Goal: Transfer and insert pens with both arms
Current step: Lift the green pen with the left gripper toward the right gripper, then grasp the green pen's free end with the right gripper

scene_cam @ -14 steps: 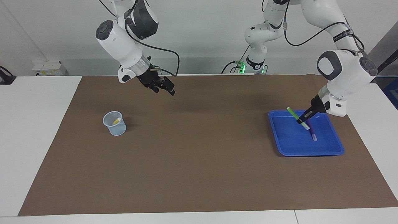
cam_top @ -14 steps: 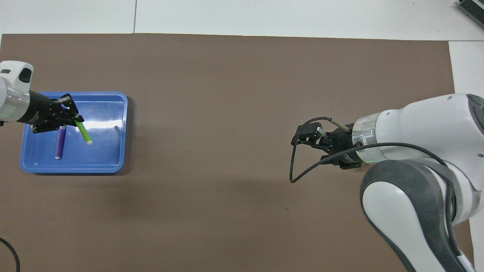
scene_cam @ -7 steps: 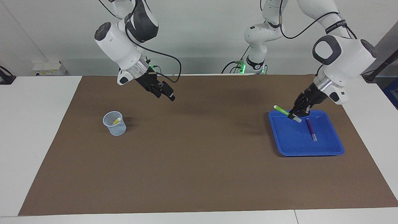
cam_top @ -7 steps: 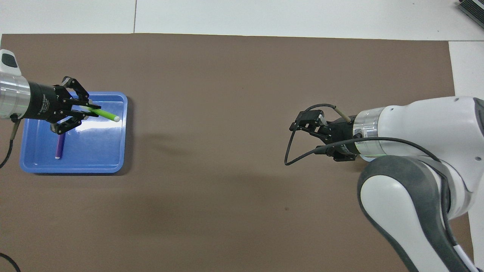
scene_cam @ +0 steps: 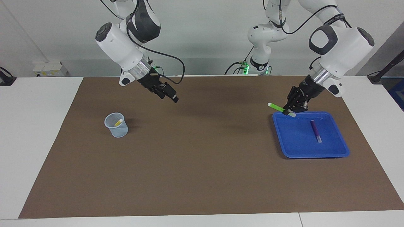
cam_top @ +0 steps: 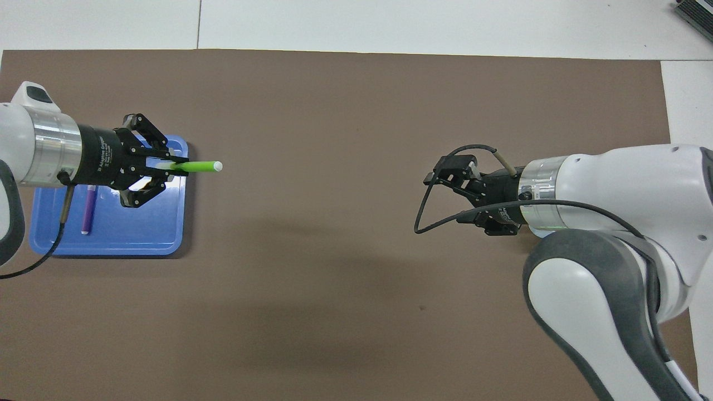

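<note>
**Green pen lifted clear of the tray**

Fingers of the left arm's black two-finger gripper [scene_cam: 289, 111] [cam_top: 170, 166] are closed on the slim light green pen [scene_cam: 276, 107] [cam_top: 196, 166], pinching it near its whitish capped end. The pen is held almost level in the air, its green length sticking out past the fingertips over the rim of the shallow blue plastic tray [scene_cam: 334, 154] [cam_top: 106, 248] and pointing toward the right arm's end of the table. In the overhead view this pair sits at the left edge of the frame; in the facing view it is at the right, just above the tray's upper corner.

The slim purple pen [scene_cam: 315, 131] [cam_top: 87, 209] lies flat inside the tray, apart from the gripper. The short yellow pen [scene_cam: 118, 122] stands tilted in the small translucent bluish cup [scene_cam: 117, 125] at the left of the facing view, on the brown paper mat [scene_cam: 202, 176] [cam_top: 356, 111] covering the white table [scene_cam: 34, 132].

The right arm's black gripper [scene_cam: 169, 93] [cam_top: 445, 175] hangs over bare mat in the upper left of the facing view, above and apart from the cup, holding nothing; its fingers look parted.

Half a second earlier the green pen was lower, its held end over the tray interior; it has since risen and travelled out past the tray's rim. The right gripper has barely shifted. The purple pen, yellow pen and cup are unchanged.
</note>
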